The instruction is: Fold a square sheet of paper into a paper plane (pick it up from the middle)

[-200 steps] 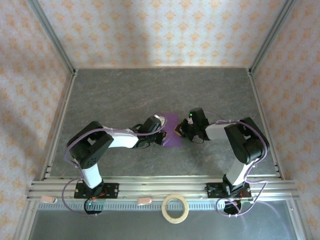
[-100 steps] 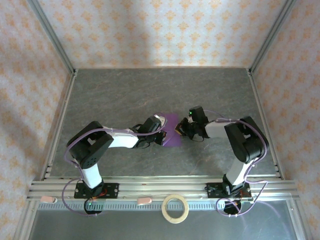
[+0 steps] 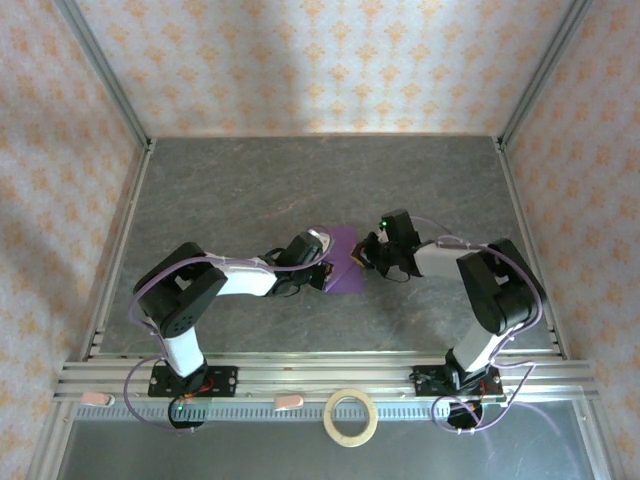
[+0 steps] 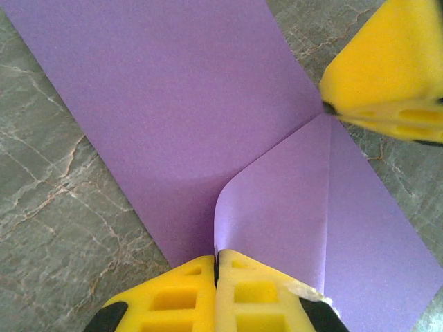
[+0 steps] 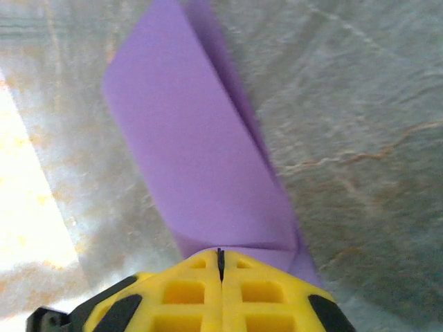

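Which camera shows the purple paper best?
The left wrist view: the purple paper is big and sharp there, with its folded corner and crease plain. From the top it looks like a tiny patch; the right wrist view shows it blurry.

Soft even light, right wrist view blurred, glare at lower left

Square sheet of paper (image 3: 345,262) — thin, plain purple, matte. Partly folded: one corner flap turned over onto main sheet, fold soft and curled, not pressed flat; straight crease line runs across flap. Rest of sheet lies flat on grey marbled table (image 3: 250,180). Flap's curled edge pinched in closed left gripper (image 4: 216,259); far end of fold next to closed, empty right gripper (image 5: 220,257). Position — straight beyond tape ring (image 3: 351,417), well apart from it.
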